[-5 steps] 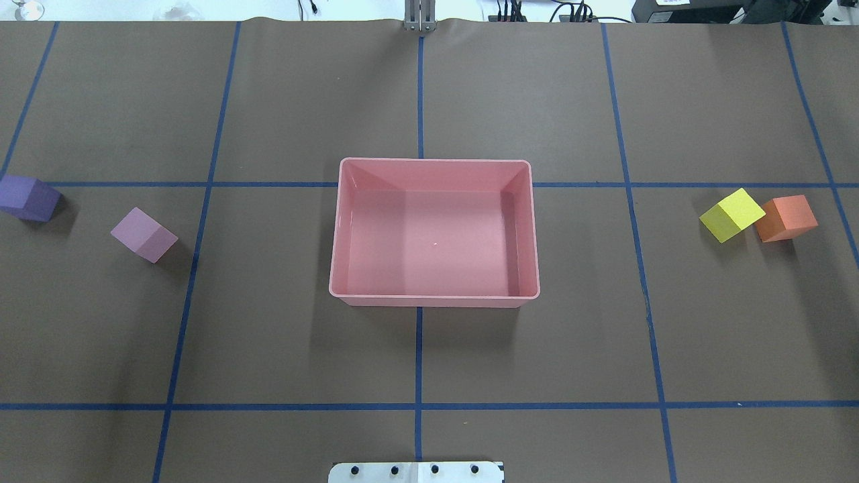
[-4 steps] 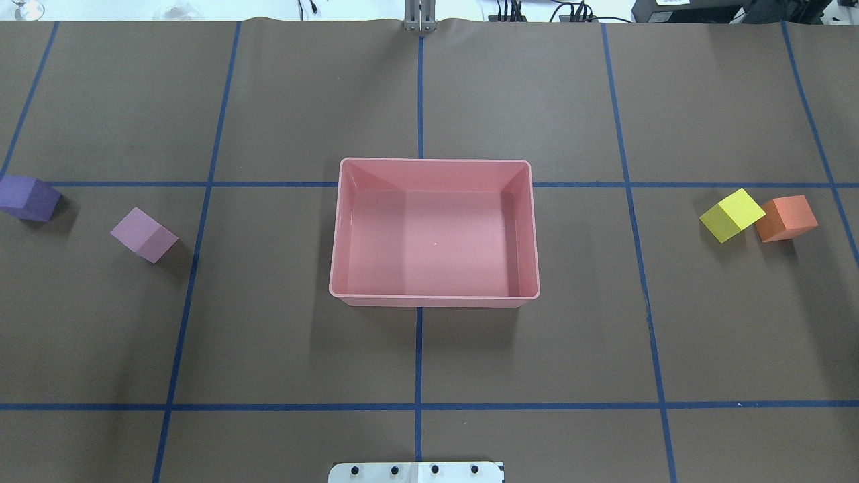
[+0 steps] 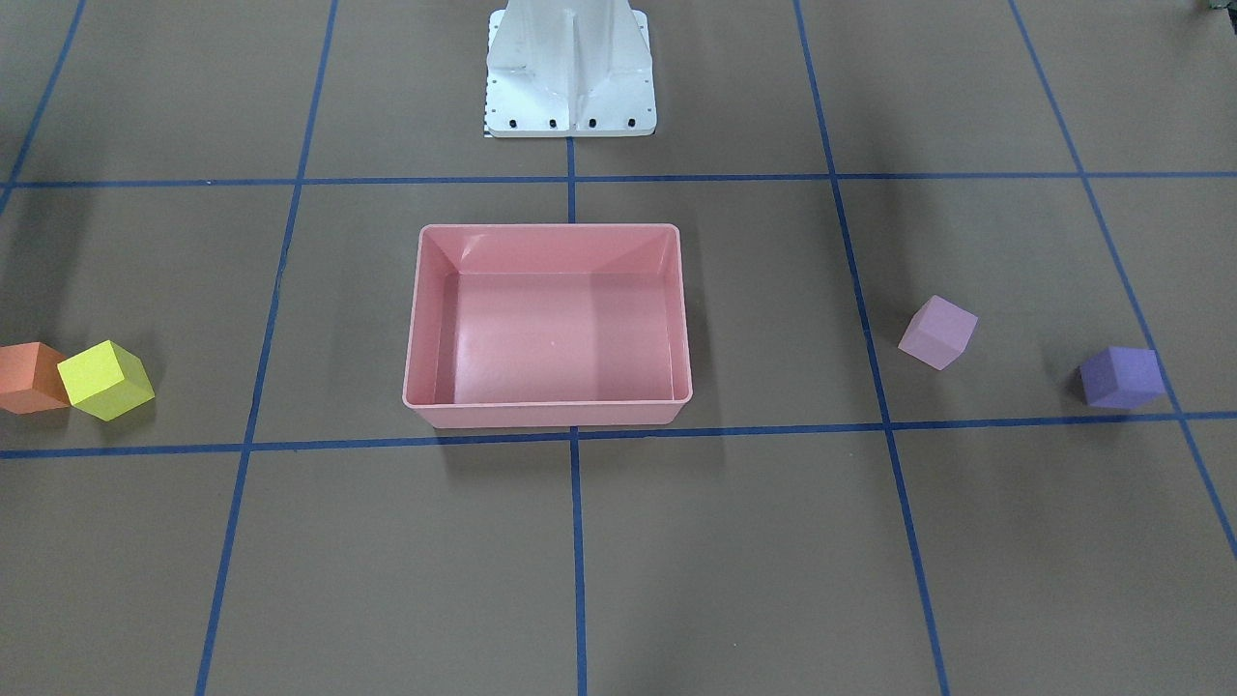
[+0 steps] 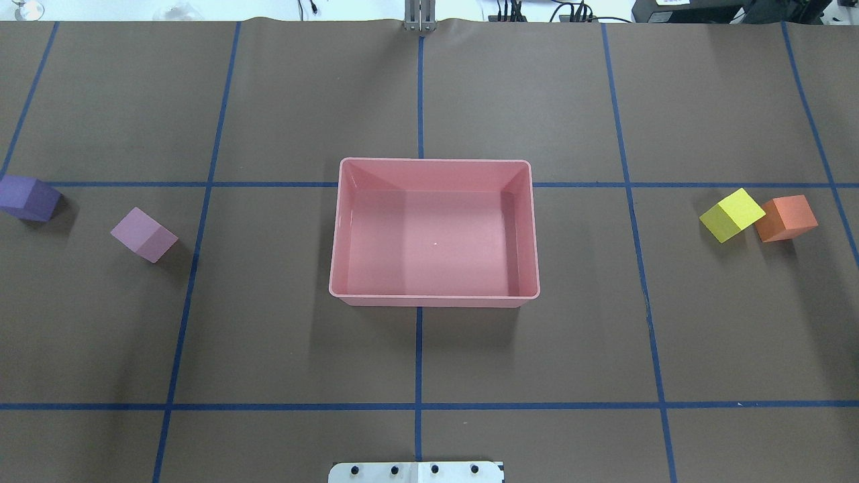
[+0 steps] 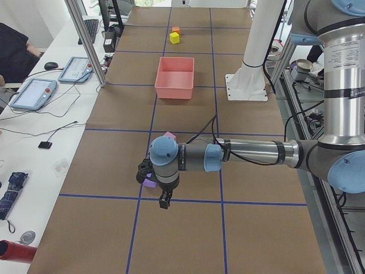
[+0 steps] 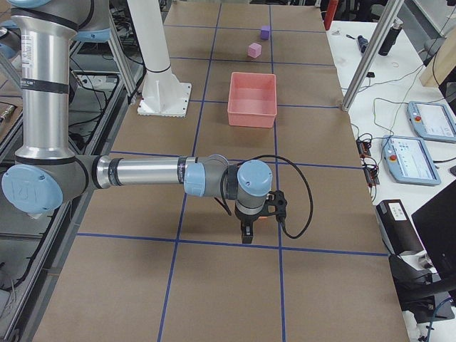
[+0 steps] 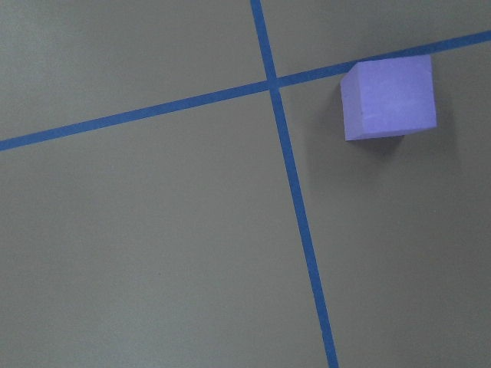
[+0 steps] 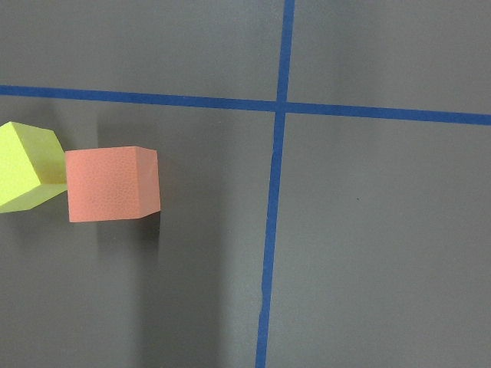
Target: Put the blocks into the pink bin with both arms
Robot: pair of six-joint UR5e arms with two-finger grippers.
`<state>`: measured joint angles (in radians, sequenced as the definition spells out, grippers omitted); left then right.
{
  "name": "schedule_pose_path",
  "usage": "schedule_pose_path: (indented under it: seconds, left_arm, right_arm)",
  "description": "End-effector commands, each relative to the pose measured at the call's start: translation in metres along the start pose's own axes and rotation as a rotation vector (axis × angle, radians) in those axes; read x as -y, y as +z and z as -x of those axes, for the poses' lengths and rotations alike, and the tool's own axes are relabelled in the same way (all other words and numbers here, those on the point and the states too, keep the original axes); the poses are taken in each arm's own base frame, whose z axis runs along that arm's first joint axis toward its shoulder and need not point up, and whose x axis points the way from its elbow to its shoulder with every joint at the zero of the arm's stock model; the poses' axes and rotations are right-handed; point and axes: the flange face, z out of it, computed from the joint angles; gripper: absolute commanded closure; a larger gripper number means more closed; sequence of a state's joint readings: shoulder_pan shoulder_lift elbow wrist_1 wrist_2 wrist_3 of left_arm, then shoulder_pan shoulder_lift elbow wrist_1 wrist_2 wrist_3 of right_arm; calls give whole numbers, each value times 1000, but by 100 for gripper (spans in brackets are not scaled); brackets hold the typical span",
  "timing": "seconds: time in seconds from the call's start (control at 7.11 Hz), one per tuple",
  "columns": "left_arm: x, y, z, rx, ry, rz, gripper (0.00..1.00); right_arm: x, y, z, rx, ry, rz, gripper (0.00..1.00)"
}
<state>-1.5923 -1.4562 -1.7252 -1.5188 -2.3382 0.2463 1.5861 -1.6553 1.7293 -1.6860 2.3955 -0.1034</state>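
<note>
Pink bin point(image 3: 551, 416) mid tabletop point(image 3: 734, 570), w/ white pedestal base point(image 3: 570, 87) above it in view. Orange block point(image 3: 24, 379) against yellow block point(image 3: 104, 380) at view L edge. Light pink block point(image 3: 937, 332) on view R, purple block point(image 3: 1121, 377) further R, apart.

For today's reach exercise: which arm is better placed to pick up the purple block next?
Left. The left arm reaches out by the purple block, which its wrist camera sees; the right arm is by the orange block at the opposite end.

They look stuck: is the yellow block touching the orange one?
Touching: the right wrist view shows a corner of the yellow block meeting the orange block.
</note>
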Motion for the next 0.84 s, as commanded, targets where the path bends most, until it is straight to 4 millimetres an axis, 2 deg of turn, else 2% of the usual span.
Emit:
schedule_pose_path:
  seconds: [0.0,0.28,0.42,0.56,0.7]
  left_arm:
    - [3,1,0,-3,-2,0,0]
    - [6,-4,-6,-10,10,-14,0]
    - [23,-14,-21,-3,58,-45,0]
    - [38,-23,-37,-1,97,-64,0]
    - [53,-30,-65,-6,60,-78,0]
  right_arm:
    - [1,-3,3,0,-3,-6,0]
    - [5,-14,15,4,-25,-29,0]
    - [7,-14,20,5,-29,-29,0]
    - [25,-18,39,-1,-70,-37,0]
    - [46,-29,54,-5,-101,-55,0]
